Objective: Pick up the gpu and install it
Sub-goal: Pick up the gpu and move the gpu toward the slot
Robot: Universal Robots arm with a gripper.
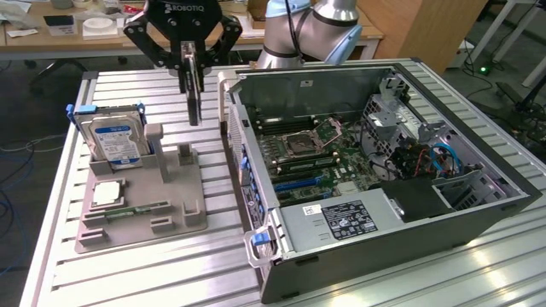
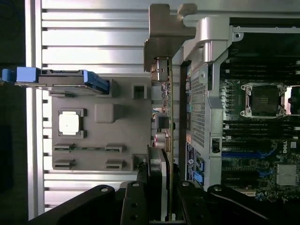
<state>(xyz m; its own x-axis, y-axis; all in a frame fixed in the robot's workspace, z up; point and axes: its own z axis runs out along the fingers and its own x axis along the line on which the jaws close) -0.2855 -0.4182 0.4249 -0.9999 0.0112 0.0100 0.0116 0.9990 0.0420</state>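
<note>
My gripper [image 1: 193, 64] is shut on the gpu [image 1: 194, 96], a thin dark card that hangs on edge in the air. It hangs above the grey holder [image 1: 140, 211], between the upright hard drive and the open computer case [image 1: 477, 211]. In the wrist view the gpu [image 2: 165, 108] runs edge-on away from my gripper [image 2: 161, 171], with its silver bracket [image 2: 164, 33] at the far end. The card lies just outside the case wall [image 2: 199, 103], beside the motherboard [image 2: 253, 136].
A hard drive with a blue label [image 1: 115, 141] stands in the grey holder. A processor chip [image 1: 107, 192] lies flat in it and a green memory stick [image 1: 137, 210] stands on its long edge. The motherboard [image 1: 311, 153], power supply [image 1: 337, 220] and cables fill the case. A desk stands behind.
</note>
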